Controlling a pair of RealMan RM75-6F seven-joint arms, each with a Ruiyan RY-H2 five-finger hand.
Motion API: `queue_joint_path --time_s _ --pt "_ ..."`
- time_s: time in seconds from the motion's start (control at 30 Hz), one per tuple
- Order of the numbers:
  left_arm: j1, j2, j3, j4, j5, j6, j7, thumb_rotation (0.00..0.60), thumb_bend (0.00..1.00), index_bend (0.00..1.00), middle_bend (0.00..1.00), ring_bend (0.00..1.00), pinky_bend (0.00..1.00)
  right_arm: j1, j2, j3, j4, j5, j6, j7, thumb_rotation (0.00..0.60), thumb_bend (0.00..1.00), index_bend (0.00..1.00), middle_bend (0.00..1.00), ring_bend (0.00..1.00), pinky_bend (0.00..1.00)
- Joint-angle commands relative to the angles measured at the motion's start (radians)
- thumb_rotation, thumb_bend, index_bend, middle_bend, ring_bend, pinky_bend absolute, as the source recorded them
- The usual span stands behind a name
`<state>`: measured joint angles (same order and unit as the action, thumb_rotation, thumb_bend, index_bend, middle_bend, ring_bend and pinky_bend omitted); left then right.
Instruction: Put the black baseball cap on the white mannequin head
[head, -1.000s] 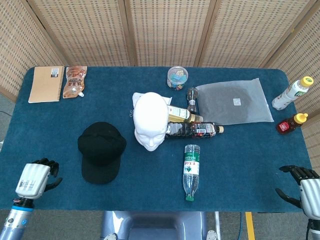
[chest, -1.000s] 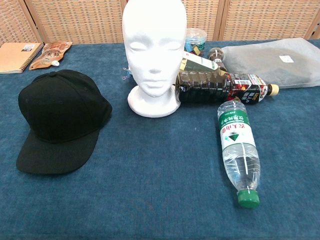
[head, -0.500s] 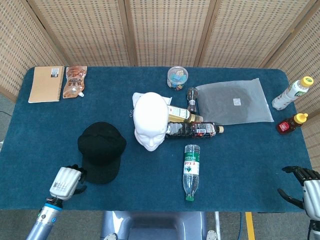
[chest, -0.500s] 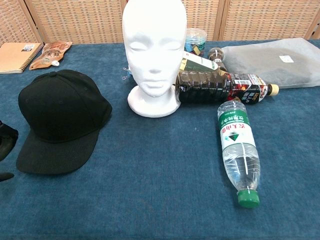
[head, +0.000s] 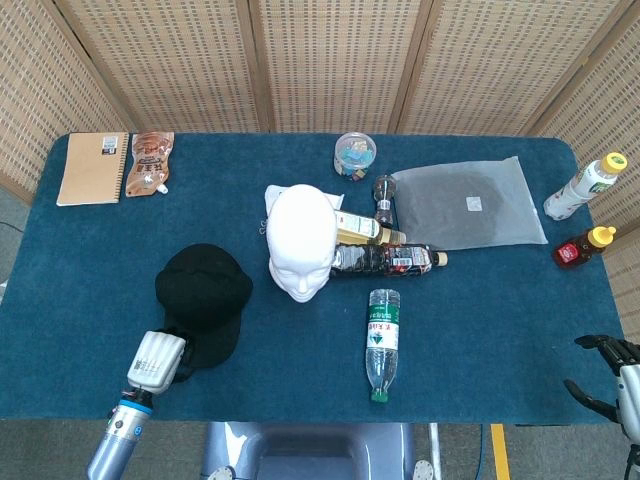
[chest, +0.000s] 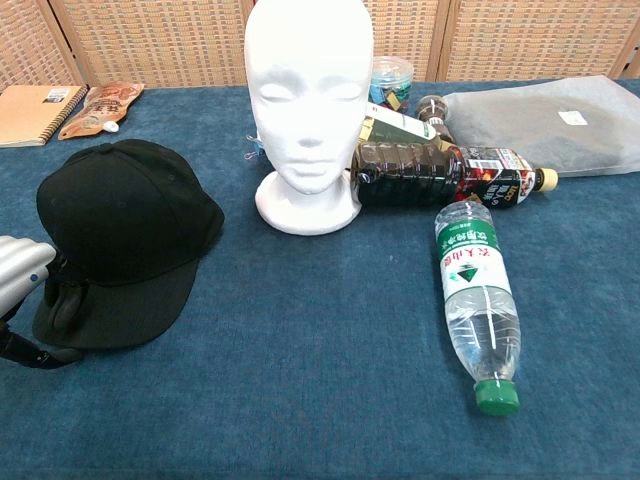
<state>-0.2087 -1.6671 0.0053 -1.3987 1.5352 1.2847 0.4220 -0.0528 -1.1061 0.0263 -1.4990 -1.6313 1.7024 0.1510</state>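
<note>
Head view: black baseball cap (head: 204, 296) lies on the blue surface (head: 90, 270), left of the white mannequin head (head: 302, 240), which stands upright with its face toward the robot. Left hand (head: 158, 360) sits at the near edge of the cap's brim; in the chest view its dark fingers (chest: 62, 303) lie on the brim's left edge, touching it, but I cannot tell whether they actually pinch the brim. Right hand (head: 612, 384) is at the far right near corner, fingers spread over the surface, holding nothing. A clear water bottle (head: 380, 343) with green cap lies on its side right of the mannequin head; a dark bottle (head: 385, 259) lies on its side against the base of the head. A spiral notebook (head: 92, 168) lies at the far left corner.
</note>
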Motion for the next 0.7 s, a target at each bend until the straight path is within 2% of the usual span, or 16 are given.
queue_joint_path --time_s 0.03,0.4,0.7 --pt "-0.003 -0.010 0.000 0.007 -0.001 0.004 0.003 0.600 0.12 0.70 0.67 0.50 0.64 -0.002 0.001 0.001 0.002 0.001 0.002 0.002 0.600 0.16 0.37 0.42 0.41 0.42" --pt "-0.018 -0.050 -0.007 0.060 0.011 0.024 -0.009 0.600 0.12 0.70 0.67 0.50 0.64 -0.009 0.000 0.004 0.011 0.008 0.007 0.015 0.600 0.16 0.37 0.42 0.41 0.42" --pt "-0.046 -0.058 -0.053 0.044 0.049 0.090 -0.050 0.600 0.13 0.70 0.67 0.50 0.65 -0.016 0.007 0.007 0.010 0.009 0.018 0.019 0.600 0.16 0.37 0.42 0.42 0.42"
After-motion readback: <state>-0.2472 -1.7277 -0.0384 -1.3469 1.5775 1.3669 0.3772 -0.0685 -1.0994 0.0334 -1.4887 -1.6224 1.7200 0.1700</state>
